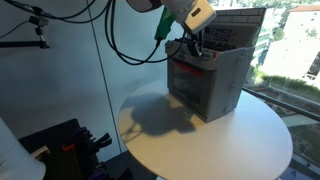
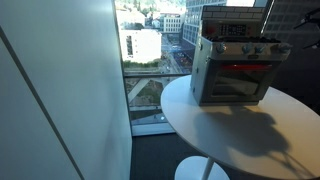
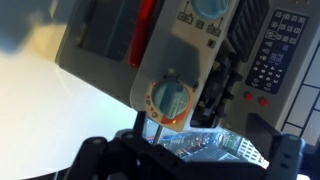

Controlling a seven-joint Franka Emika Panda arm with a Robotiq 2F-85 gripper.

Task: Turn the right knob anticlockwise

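Note:
A grey toy oven (image 1: 210, 80) stands on the round white table (image 1: 250, 140); it also shows in an exterior view (image 2: 235, 70) with its dark window facing the camera. Its knobs sit in a row along the top front (image 2: 245, 47). In the wrist view a round knob with an orange ring (image 3: 167, 100) is close ahead, and another knob (image 3: 207, 10) lies at the top edge. My gripper (image 1: 193, 45) hangs in front of the oven's right-end knob. Its dark fingers (image 3: 195, 150) are spread apart and hold nothing; the orange-ringed knob is just beyond them, untouched.
A button panel (image 3: 272, 55) lies beside the knobs on the oven. A large window with a city view (image 2: 150, 50) runs along the table. Black equipment (image 1: 60, 145) sits on the floor near the table. Cables (image 1: 130, 40) hang from the arm.

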